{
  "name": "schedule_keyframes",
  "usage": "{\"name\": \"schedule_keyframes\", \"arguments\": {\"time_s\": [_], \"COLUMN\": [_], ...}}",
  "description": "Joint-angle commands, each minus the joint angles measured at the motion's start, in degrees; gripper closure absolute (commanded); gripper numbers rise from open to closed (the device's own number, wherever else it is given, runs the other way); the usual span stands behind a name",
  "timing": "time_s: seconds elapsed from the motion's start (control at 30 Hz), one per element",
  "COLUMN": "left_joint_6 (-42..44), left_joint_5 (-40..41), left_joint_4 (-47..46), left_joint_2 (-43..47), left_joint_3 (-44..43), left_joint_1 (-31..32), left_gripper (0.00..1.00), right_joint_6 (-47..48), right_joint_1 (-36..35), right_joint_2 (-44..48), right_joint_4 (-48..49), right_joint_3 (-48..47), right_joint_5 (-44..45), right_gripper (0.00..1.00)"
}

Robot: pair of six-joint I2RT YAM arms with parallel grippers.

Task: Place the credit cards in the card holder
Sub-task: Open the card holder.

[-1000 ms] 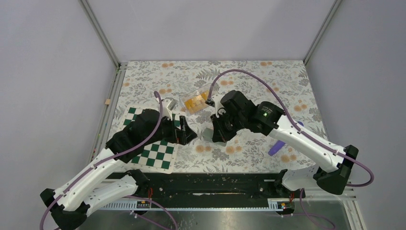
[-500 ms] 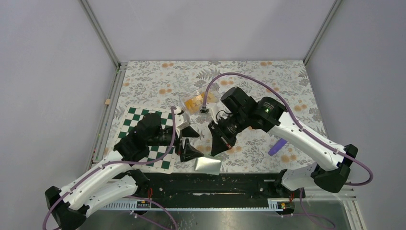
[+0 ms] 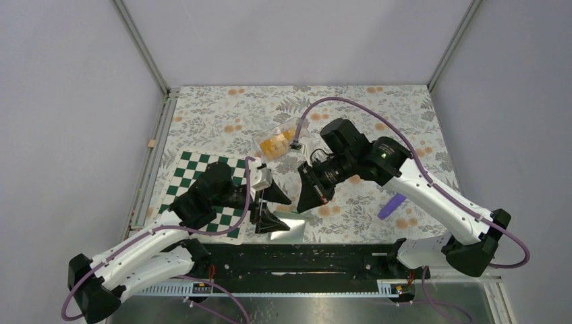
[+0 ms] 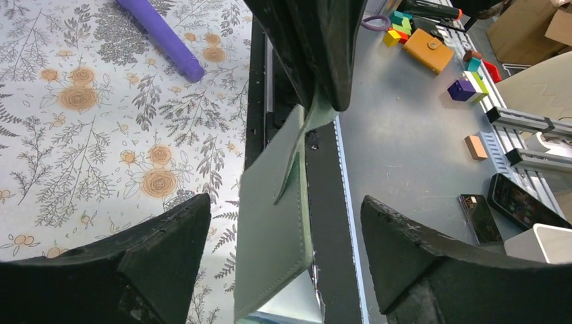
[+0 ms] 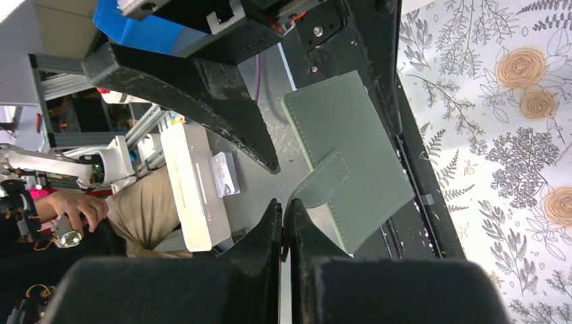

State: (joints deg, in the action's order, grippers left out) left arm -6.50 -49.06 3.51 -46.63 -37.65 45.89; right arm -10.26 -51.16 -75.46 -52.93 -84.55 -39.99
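Note:
The credit cards (image 3: 275,144), orange-yellow, lie in a clear box at the table's middle back. The grey-green card holder (image 3: 291,228) hangs near the front edge. My right gripper (image 3: 307,202) is shut on its flap (image 5: 324,181), the fingertips (image 5: 283,210) pinched together. In the left wrist view the card holder (image 4: 270,229) stands between the two fingers of my open left gripper (image 4: 284,204), with a gap on each side. The flap (image 4: 307,118) runs up into the right gripper's fingers (image 4: 324,54).
A green-and-white chequered board (image 3: 229,217) lies under the left arm. A purple cylinder (image 3: 391,206) rests on the floral cloth at the right. The black mounting rail (image 3: 324,253) runs along the near edge, just below the holder.
The right gripper has carried the card holder a little higher and toward the near edge. The left gripper has swung off the board and now straddles it.

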Motion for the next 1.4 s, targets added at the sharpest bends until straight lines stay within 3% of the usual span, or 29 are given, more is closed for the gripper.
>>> {"name": "schedule_keyframes", "arguments": {"time_s": [0.0, 0.07, 0.2, 0.23, 0.3, 0.33, 0.4, 0.5, 0.63, 0.77, 0.87, 0.93, 1.0, 1.13, 1.17, 1.3, 1.37], "left_joint_6": [0.5, 0.5, 0.2, -0.1, -2.0, -3.6, -7.3, -13.9, -22.3, -25.1, -26.1, -26.9, -27.4, -27.0, -26.3, -23.6, -22.6], "left_joint_5": [0.8, 1.1, 1.8, 2.4, 4.3, 5.1, 6.3, 6.2, 3.3, 2.3, 2.5, 2.6, 3.0, 3.9, 4.5, 13.9, 21.1], "left_joint_4": [-3.6, -3.6, -1.6, -1.3, -1.5, -1.9, -3.1, -3.2, -6.6, -10.2, -10.8, -11.2, -11.3, -9.4, -7.9, 0.0, 5.2], "left_joint_2": [1.8, 1.3, -0.2, -0.2, 0.1, 0.2, 0.4, -0.8, -3.0, -2.4, -1.7, -1.4, -1.0, 0.2, 0.7, 5.1, 8.4], "left_joint_3": [0.8, 0.8, -0.6, -1.0, -1.5, -1.7, -2.3, -4.1, -6.6, -6.7, -6.6, -6.5, -6.2, -5.6, -5.7, -5.4, -5.0], "left_joint_1": [0.6, 0.7, 0.7, 0.7, 0.7, 0.7, 0.7, 0.6, 0.7, 0.7, 0.7, 0.7, 0.7, 0.7, 0.7, 0.6, 0.6], "left_gripper": [0.26, 0.44, 0.96, 1.00, 1.00, 1.00, 1.00, 1.00, 1.00, 1.00, 1.00, 1.00, 1.00, 0.91, 0.85, 0.36, 0.22], "right_joint_6": [-2.6, -3.6, -4.2, -4.2, -4.2, -4.3, -4.3, -4.4, -4.6, -5.7, -7.6, -9.4, -11.3, -15.5, -16.1, -15.9, -15.5], "right_joint_1": [1.0, 1.1, 1.3, 1.4, 2.0, 2.4, 3.3, 4.0, 4.0, 4.0, 4.0, 4.0, 4.0, 4.0, 4.0, 4.1, 4.3], "right_joint_2": [1.2, 1.5, 2.4, 3.0, 4.9, 6.0, 8.5, 12.6, 16.4, 17.9, 17.6, 16.5, 14.7, 13.4, 13.7, 15.8, 16.6], "right_joint_4": [4.4, 6.1, 6.5, 6.6, 6.6, 6.8, 7.8, 9.7, 11.8, 14.1, 17.6, 19.6, 21.4, 27.4, 28.3, 27.7, 26.4], "right_joint_3": [0.8, 1.4, 1.5, 1.7, 2.8, 3.5, 5.6, 9.5, 14.9, 18.6, 20.4, 20.8, 20.9, 22.0, 22.2, 23.2, 23.9], "right_joint_5": [-4.7, -5.8, -3.5, -1.8, 2.3, 3.9, 6.6, 8.5, 6.2, 5.0, 2.1, 0.2, -2.0, -4.7, -4.4, 0.4, 2.1], "right_gripper": [1.00, 1.00, 0.99, 0.90, 0.62, 0.54, 0.28, 0.02, 0.01, 0.00, 0.03, 0.18, 0.39, 0.91, 1.00, 1.00, 1.00]}}
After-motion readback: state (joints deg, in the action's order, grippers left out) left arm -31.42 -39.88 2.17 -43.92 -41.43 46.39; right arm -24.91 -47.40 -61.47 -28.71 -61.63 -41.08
